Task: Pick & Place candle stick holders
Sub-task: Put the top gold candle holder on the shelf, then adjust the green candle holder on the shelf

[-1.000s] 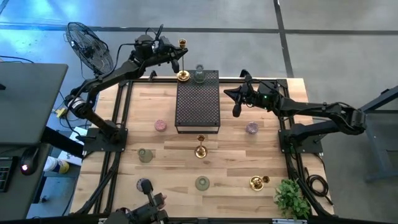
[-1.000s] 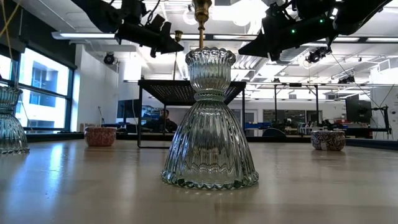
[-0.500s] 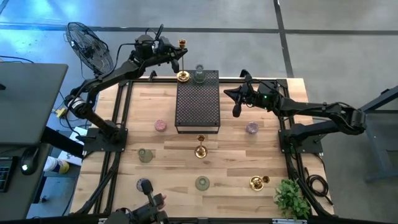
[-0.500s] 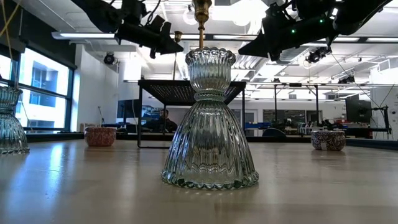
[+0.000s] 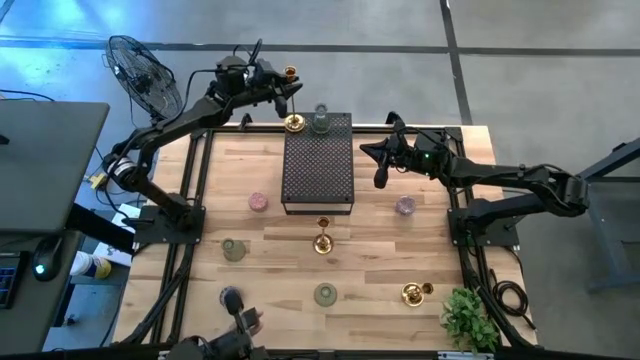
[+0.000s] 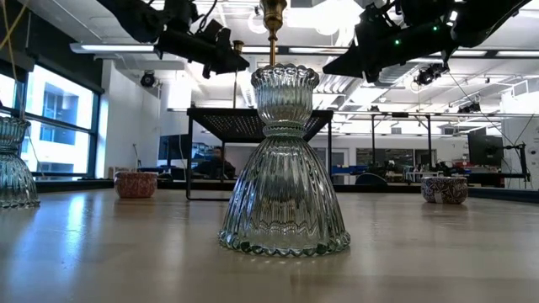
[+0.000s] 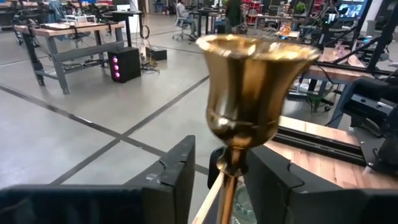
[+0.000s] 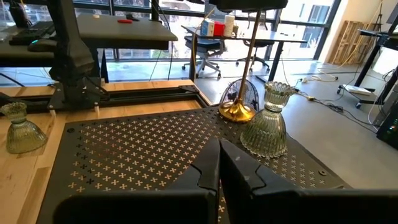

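My left gripper point(image 5: 281, 88) is above the far left corner of the dark dotted box point(image 5: 318, 185), opening around a tall gold candlestick point(image 5: 292, 95). The candlestick's round base point(image 8: 236, 112) stands on the box, next to a clear glass holder point(image 8: 267, 124). My right gripper point(image 5: 380, 176) is shut and empty, hovering to the right of the box. On the table stand another gold candlestick point(image 5: 323, 240), a pink cup point(image 5: 258, 202), a grey-purple cup point(image 5: 405, 206) and two greenish glass holders point(image 5: 233, 249) point(image 5: 325, 294). A gold holder point(image 5: 415, 292) stands upright. My left gripper has the gold candlestick's slim stem point(image 7: 227, 182) between its two fingers, just under the cup point(image 7: 252, 74). The fingers come level from the table's left side and lie across the stem. The candlestick stands nearly upright with its base on the box's far left corner.
A leafy plant point(image 5: 468, 318) stands at the near right corner. A fan point(image 5: 140, 75) stands beyond the table's far left. In the low view the greenish glass holder point(image 6: 284, 168) fills the foreground. There is bare wood on both sides of the box.
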